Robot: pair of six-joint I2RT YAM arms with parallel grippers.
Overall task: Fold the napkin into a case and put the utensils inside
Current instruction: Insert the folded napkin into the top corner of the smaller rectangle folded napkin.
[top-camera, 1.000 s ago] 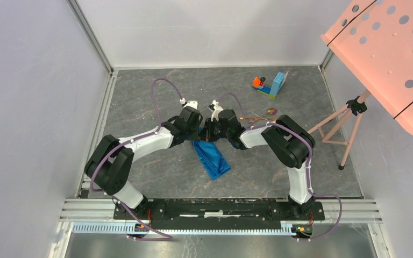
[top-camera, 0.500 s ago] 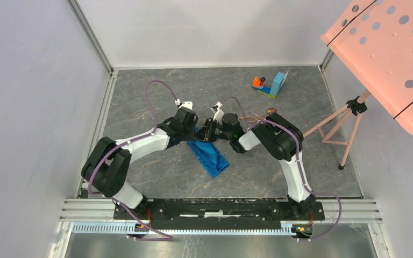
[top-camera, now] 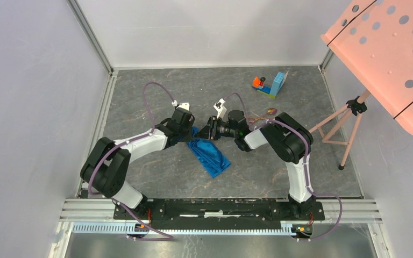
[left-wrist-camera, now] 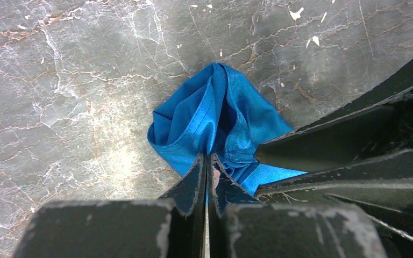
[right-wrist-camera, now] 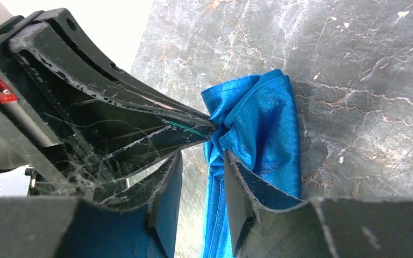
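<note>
The bright blue napkin point(top-camera: 211, 156) lies as a folded oblong strip on the table between my arms. My left gripper point(top-camera: 192, 133) is shut on a pinch of cloth at its far end; in the left wrist view the gripper point(left-wrist-camera: 207, 157) holds the bunched napkin point(left-wrist-camera: 209, 110). My right gripper point(top-camera: 205, 133) faces it, open. In the right wrist view the right gripper point(right-wrist-camera: 203, 161) straddles a fold of the napkin point(right-wrist-camera: 263, 123) without clamping it. The copper-gold utensils point(top-camera: 264, 114) lie on the table behind the right arm, partly hidden.
An orange-and-blue toy block piece point(top-camera: 270, 85) stands at the back right. A pink perforated board on a tripod point(top-camera: 349, 115) stands at the right edge. Grey walls close in the table on the left and at the back.
The left gripper has shifted a little left with the cloth end in it. The right gripper has turned and settled at the same end of the napkin. The napkin's far end moved slightly left.
</note>
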